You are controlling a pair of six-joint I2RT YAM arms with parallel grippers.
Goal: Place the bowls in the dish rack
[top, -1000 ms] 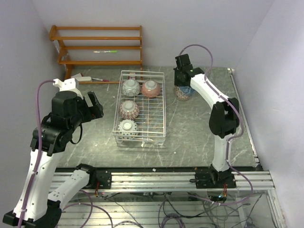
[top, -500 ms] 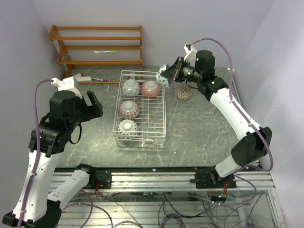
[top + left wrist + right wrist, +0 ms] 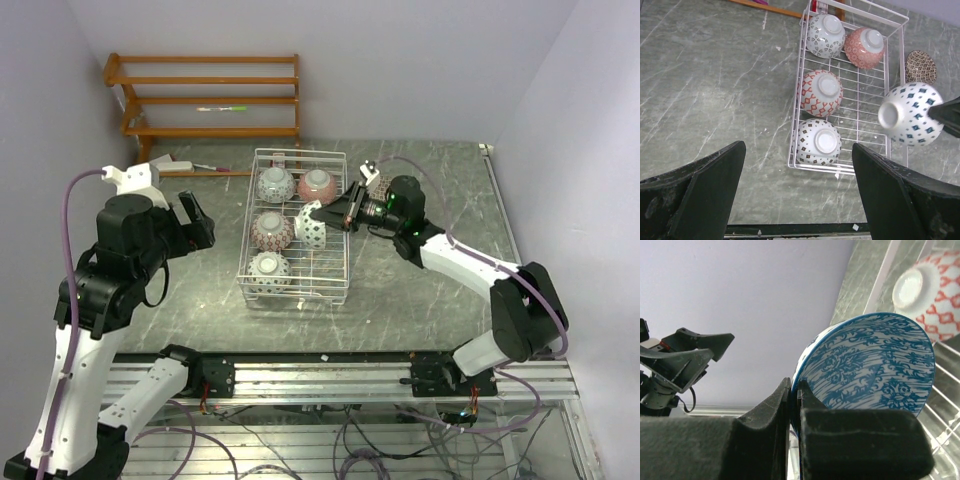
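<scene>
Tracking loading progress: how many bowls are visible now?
6. Upside down in the dish rack: grey bowl, pink bowl, red-latticed bowl, brown-dotted bowl. The right end effector holds a blue-diamond bowl over the rack. A dark bowl sits on the table beside the rack.

The right gripper [image 3: 338, 216] holds a blue-spotted bowl [image 3: 311, 230] by its rim, tilted sideways over the dish rack [image 3: 326, 268]. Upside down inside lie a grey bowl [image 3: 276, 184], a pink bowl [image 3: 317, 186], a red bowl [image 3: 272, 230] and a pale bowl [image 3: 268, 268]. The left gripper [image 3: 198, 225] hangs left of the rack.
</scene>
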